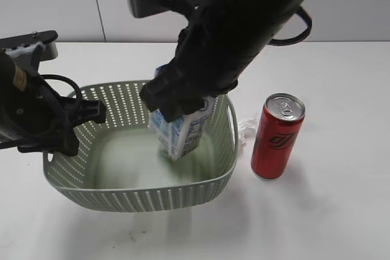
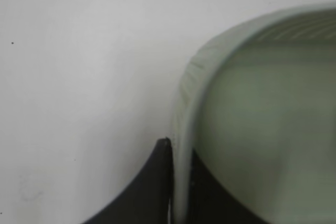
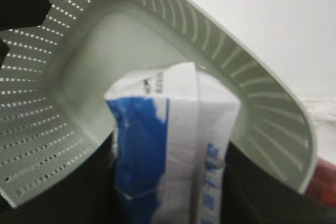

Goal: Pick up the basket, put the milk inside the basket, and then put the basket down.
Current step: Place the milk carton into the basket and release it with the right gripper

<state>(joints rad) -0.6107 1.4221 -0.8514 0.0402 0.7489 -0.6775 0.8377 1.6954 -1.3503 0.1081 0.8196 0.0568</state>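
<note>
The pale green slotted basket [image 1: 201,187] is held at its left rim by my left gripper [image 1: 67,141], which is shut on the rim; the left wrist view shows the rim [image 2: 184,129] pinched between the two black fingers [image 2: 181,182]. My right gripper [image 1: 177,111] is shut on the white-and-blue milk carton [image 1: 180,135] and holds it inside the basket, its lower end near the basket floor. In the right wrist view the carton [image 3: 173,145] sits between the black fingers [image 3: 168,182], with the basket wall [image 3: 252,93] curving behind it.
A tall red soda can [image 1: 277,137] stands on the white table just right of the basket; a red edge of it shows in the right wrist view [image 3: 323,182]. A small crumpled white scrap [image 1: 245,131] lies between the can and the basket.
</note>
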